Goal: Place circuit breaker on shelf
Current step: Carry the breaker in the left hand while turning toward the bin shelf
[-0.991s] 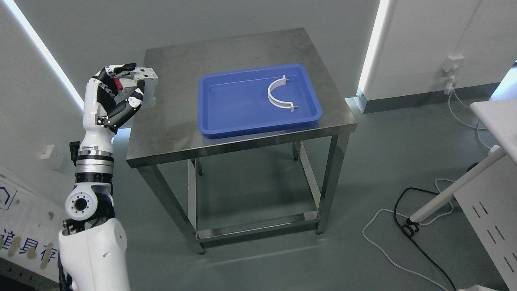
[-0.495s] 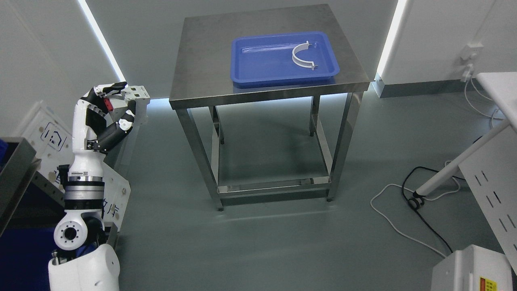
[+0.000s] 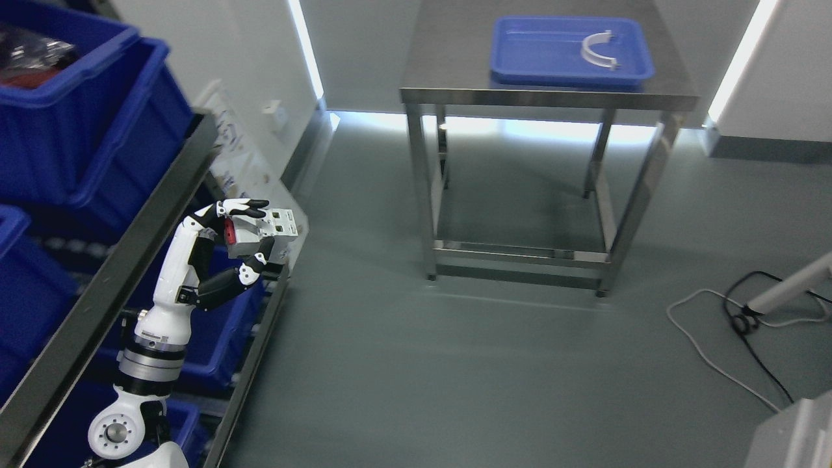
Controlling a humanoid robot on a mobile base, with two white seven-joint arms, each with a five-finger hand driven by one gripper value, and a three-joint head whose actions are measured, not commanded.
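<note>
One arm shows, rising from the lower left; its left hand (image 3: 237,244) is curled around the breaker (image 3: 263,233), fingers over the far side and thumb on the near side. The breaker is a grey-white block with a red switch lever at the end nearest the palm and a lighter top face with small dark marks, too small to read. It is held level in the air, just beside the front edge of the shelf (image 3: 107,286), above the floor and well apart from the table (image 3: 549,97). The shelf's dark metal rails slant across the left side, with blue bins (image 3: 78,123) on the tiers. On the steel table at the top sits a blue tray (image 3: 520,52) holding a white curved clamp (image 3: 599,51). Cables (image 3: 728,325) lie on the floor at right.
</note>
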